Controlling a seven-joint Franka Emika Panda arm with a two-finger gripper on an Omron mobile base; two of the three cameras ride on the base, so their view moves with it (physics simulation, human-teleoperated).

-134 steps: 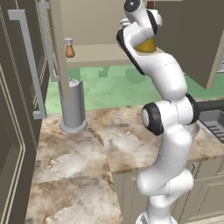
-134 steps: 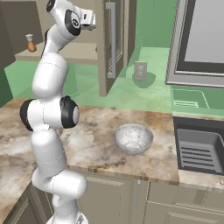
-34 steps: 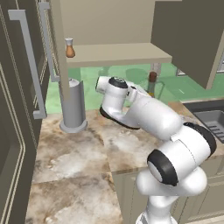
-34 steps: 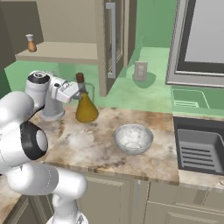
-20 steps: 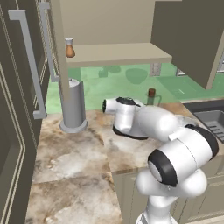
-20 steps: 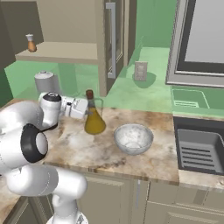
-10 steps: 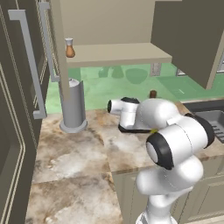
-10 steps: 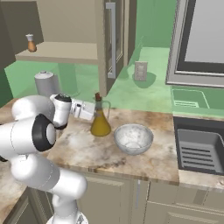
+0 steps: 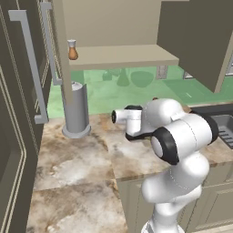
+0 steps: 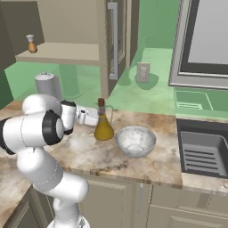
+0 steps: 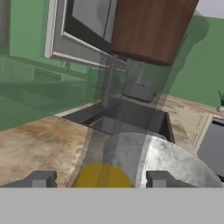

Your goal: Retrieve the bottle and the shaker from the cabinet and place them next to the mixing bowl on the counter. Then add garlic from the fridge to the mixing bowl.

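Arm folded low over the counter (image 10: pixel 84 153), its gripper (image 10: pixel 99 116) level and clasping the bottle (image 10: pixel 103 123) by the neck. Bottle stands upright on the marble, just left of the bowl (image 10: pixel 136 140). Right base view shows its golden liquid and brown cork; in the left base view the white arm covers it. Shaker (image 9: pixel 72 50) sits on the cabinet (image 9: pixel 123 57) shelf.

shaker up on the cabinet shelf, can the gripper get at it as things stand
Probably not right away. The gripper is down at the counter, closed around the bottle beside the mixing bowl. The shaker stands alone on the open shelf, nothing blocking it, so letting go first should free the way.
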